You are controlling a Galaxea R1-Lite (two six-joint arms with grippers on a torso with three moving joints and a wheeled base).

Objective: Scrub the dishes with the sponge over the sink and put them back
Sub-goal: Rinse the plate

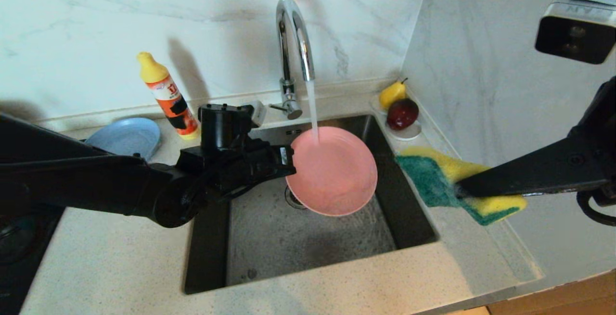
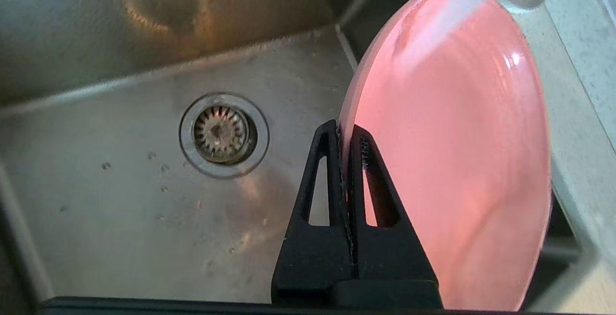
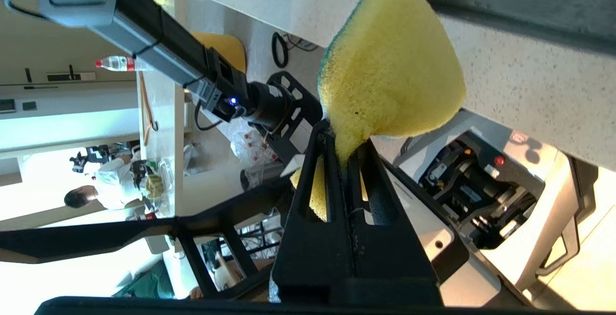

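Observation:
My left gripper (image 1: 288, 157) is shut on the rim of the pink plate (image 1: 334, 173), holding it tilted over the steel sink (image 1: 313, 238). Water from the chrome tap (image 1: 293, 31) runs onto the plate's upper edge. In the left wrist view the two fingers pinch the pink plate (image 2: 457, 161) at its edge, left gripper (image 2: 344, 130), above the drain strainer (image 2: 223, 134). My right gripper (image 1: 459, 191) is shut on the yellow and green sponge (image 1: 447, 180), held over the counter right of the sink. The sponge (image 3: 390, 65) bulges beyond the right gripper (image 3: 344, 142). A light-blue plate (image 1: 126, 137) lies on the counter at the left.
A yellow-capped orange detergent bottle (image 1: 168, 96) stands behind the sink at the left. A white saucer (image 1: 406, 132) with a yellow pear (image 1: 392, 94) and a dark red fruit (image 1: 402, 113) sits in the back right corner. Marble walls close the back and right side.

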